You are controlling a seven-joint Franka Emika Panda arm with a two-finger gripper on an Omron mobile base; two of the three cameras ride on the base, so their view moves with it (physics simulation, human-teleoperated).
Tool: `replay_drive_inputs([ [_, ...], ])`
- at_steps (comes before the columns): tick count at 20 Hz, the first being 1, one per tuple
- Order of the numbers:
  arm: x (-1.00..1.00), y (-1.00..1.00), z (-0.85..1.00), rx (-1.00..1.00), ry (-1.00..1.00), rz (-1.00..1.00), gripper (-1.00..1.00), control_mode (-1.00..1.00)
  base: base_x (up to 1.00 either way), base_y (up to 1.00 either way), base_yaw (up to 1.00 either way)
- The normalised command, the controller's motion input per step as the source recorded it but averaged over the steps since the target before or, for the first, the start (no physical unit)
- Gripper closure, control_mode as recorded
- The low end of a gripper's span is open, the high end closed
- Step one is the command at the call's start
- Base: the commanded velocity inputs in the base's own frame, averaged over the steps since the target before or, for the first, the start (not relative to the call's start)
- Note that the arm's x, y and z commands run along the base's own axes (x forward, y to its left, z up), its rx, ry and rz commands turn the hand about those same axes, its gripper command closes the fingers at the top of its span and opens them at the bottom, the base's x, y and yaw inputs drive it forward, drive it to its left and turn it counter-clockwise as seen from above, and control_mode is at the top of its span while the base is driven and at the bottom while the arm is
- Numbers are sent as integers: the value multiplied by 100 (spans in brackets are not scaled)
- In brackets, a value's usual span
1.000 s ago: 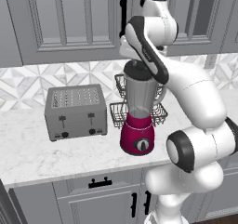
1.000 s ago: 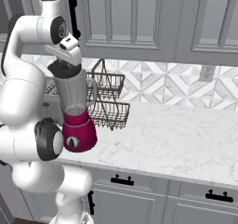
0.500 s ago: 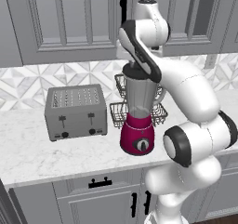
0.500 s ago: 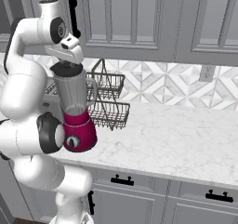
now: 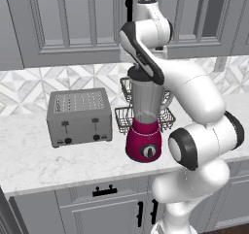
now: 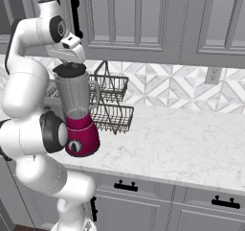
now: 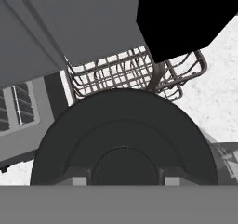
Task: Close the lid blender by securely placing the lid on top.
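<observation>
Because the lid (image 6: 70, 71) is still held by the gripper over the rim of the blender (image 6: 79, 112), the closing step looks, by my judgement, not yet done; the lid is not yet seated. The blender stands upright on the marble counter (image 6: 191, 144), its magenta base toward the front edge with the dial facing out, and its jar handle points toward the wire basket rack (image 6: 111, 103) just behind it. In the hand view the lid (image 7: 123, 146) spreads broad and round directly below the camera, which suggests the hand is held straight above it so that any push would go squarely down the jar's axis. The gripper (image 6: 72, 50) holds the cap by its knob, with a finger on each side. In the left base view the arm's forearm crosses in front of the jar top. The grey toaster (image 5: 79, 116) stands near the blender's side, apart from it.
</observation>
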Motion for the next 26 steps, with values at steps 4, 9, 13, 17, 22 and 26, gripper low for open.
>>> replay_drive_inputs([
  [4, 0, -7, -23, -5, -3, 2, 100, -100, 0, 0, 0],
  [9, -1, -7, -21, -6, -9, 0, 100, -100, 0, 0, 0],
  [13, -20, -29, -1, -1, -14, 0, 100, -100, 0, 0, 0],
  [17, -20, -11, -7, 0, -11, 0, 100, -100, 0, 0, 0],
  [22, -2, -2, -2, 0, -3, 0, 100, -100, 0, 0, 0],
  [26, 0, 1, -5, 0, 0, -2, 100, -100, 0, 0, 0],
])
